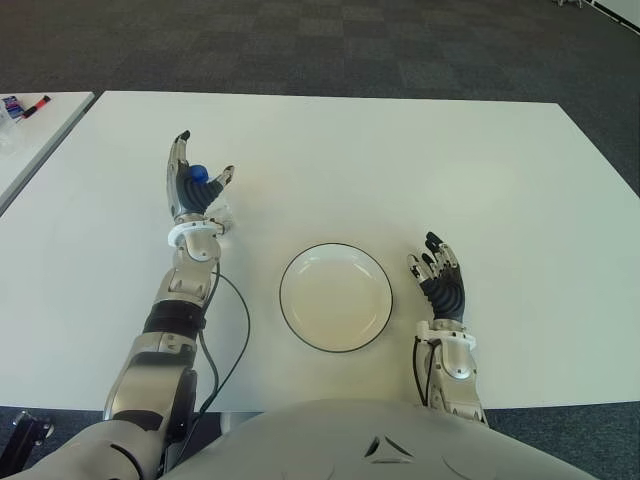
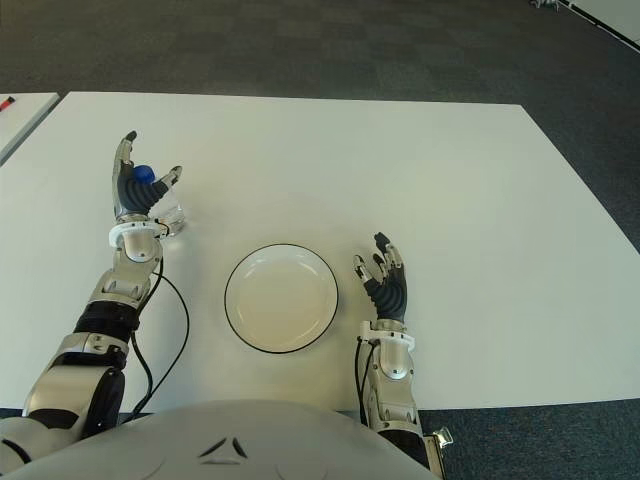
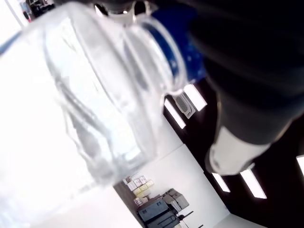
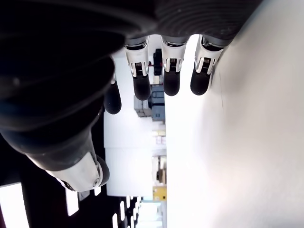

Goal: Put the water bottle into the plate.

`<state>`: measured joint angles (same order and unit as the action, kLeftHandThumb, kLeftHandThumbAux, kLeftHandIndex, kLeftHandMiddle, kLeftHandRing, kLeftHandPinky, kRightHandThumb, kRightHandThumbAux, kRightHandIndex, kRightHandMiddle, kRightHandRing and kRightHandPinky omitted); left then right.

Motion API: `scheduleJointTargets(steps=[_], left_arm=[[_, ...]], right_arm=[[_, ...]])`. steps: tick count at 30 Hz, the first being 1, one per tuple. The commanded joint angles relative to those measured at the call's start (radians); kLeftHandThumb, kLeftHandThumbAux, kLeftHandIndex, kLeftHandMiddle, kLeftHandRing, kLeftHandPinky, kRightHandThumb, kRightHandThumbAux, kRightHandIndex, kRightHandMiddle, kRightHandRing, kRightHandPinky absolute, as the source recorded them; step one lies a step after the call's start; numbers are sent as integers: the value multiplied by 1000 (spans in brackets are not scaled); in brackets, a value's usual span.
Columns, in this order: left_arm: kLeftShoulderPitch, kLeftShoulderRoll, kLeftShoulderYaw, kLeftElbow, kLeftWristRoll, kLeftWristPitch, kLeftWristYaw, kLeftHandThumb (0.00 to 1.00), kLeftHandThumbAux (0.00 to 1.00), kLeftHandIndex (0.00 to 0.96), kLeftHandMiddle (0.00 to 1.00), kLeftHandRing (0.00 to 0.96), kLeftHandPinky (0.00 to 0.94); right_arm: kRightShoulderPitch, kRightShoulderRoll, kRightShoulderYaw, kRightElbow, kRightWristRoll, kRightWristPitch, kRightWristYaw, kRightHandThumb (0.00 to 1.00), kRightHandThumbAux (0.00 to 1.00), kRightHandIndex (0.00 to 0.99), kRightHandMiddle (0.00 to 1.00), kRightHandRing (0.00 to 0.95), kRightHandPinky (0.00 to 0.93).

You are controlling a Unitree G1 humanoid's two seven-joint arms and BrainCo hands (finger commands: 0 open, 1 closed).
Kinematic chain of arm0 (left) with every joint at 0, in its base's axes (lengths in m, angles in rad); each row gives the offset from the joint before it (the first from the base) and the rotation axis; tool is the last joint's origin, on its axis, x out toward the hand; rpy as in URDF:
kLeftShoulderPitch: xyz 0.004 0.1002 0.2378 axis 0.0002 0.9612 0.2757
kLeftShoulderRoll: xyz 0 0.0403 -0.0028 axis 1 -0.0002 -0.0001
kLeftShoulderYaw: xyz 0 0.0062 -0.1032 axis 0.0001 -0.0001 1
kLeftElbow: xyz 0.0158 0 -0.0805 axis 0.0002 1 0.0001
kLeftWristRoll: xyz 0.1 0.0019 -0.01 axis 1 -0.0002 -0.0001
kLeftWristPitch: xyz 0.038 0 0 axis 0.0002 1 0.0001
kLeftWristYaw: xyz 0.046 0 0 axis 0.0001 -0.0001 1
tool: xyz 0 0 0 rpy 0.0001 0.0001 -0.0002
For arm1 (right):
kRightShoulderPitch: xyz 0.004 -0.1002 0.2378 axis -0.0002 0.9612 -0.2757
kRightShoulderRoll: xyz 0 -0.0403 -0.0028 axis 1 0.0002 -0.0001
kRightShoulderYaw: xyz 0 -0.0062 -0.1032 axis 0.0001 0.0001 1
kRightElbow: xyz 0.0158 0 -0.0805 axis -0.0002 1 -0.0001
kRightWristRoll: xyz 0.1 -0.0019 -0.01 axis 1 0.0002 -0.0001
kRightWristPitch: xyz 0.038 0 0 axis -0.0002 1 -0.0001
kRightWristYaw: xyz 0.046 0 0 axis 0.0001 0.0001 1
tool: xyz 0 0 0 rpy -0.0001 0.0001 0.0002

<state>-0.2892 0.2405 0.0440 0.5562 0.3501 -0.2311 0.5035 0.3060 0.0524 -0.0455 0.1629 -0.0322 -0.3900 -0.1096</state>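
Note:
A clear water bottle with a blue cap stands on the white table, left of the plate. My left hand is right at it, with fingers stretched upward and thumb spread. The bottle sits between thumb and palm and is not clasped. In the left wrist view the bottle fills the picture close to the palm. The white plate with a dark rim lies near the front middle and holds nothing. My right hand shows just right of the plate, fingers relaxed and holding nothing.
A second white table stands at the far left with markers on it. A black cable loops from my left forearm toward the table's front edge. Dark carpet lies beyond the table.

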Motion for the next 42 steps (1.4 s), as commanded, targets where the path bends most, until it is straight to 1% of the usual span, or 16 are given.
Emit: scheduleJointTargets(steps=[1, 13, 36, 42], left_arm=[[4, -5, -13, 16, 5, 2, -2, 196, 762, 0, 58, 62, 112], [8, -6, -22, 13, 2, 3, 1, 202, 761, 0, 68, 70, 114], [16, -12, -27, -6, 3, 4, -2, 209, 758, 0, 61, 61, 104], [18, -11, -30, -8, 2, 1, -8, 216, 762, 0, 57, 60, 107]], right_arm=[[25, 5, -8, 32, 17, 46, 5, 490, 779, 188, 128, 91, 115], [25, 7, -13, 38, 17, 34, 6, 468, 796, 181, 123, 87, 106], [23, 6, -20, 48, 22, 30, 17, 460, 810, 190, 126, 87, 112], [21, 9, -24, 54, 30, 17, 21, 454, 818, 189, 128, 91, 114]])
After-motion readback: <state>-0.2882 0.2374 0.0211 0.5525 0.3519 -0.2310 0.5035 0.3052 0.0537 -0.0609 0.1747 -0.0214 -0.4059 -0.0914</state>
